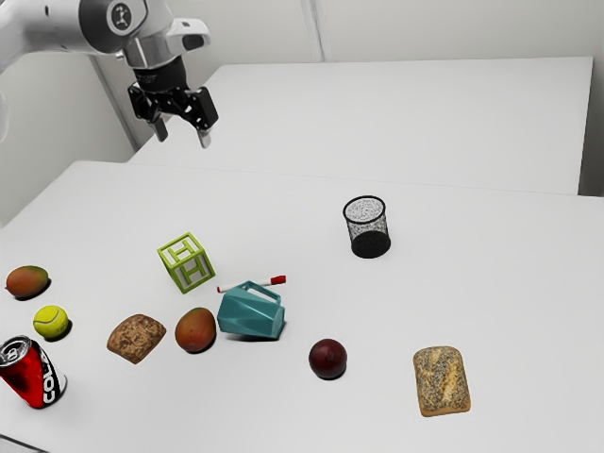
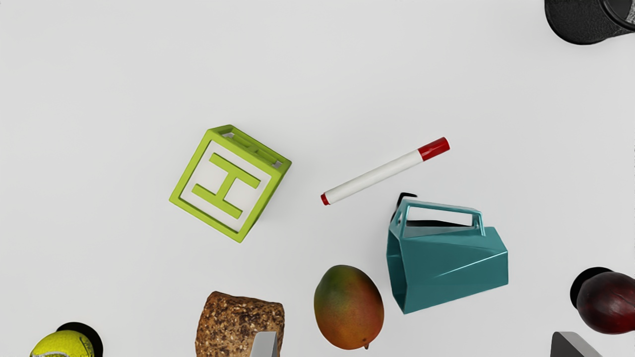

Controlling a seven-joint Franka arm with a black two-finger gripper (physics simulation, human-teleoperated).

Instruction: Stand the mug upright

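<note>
In the exterior view, the gripper (image 1: 182,140) is seen raised well above the table (image 1: 528,283), its fingers spread and nothing grasped. The teal mug (image 1: 250,316) is laid on its side on the table, its handle turned toward the marker (image 1: 247,285), which is placed just beside it. The mug is flanked by a mango (image 1: 196,330) and, a little farther off, by a dark red fruit (image 1: 327,359). The green block (image 1: 186,263), a brown bread piece (image 1: 137,338), a tennis ball (image 1: 51,322), a second mango (image 1: 27,282) and a soda can (image 1: 33,373) are spread toward the exterior view's left. A mesh cup (image 1: 371,244) and a seeded loaf (image 1: 442,381) are set toward its right.

In the wrist view, the gripper (image 2: 416,346) is shown with its fingertips held wide apart and no object clasped. The mug's open end is faced toward the nearby mango, and a gap is left between them. The marker's red cap is pointed away from the block.
</note>
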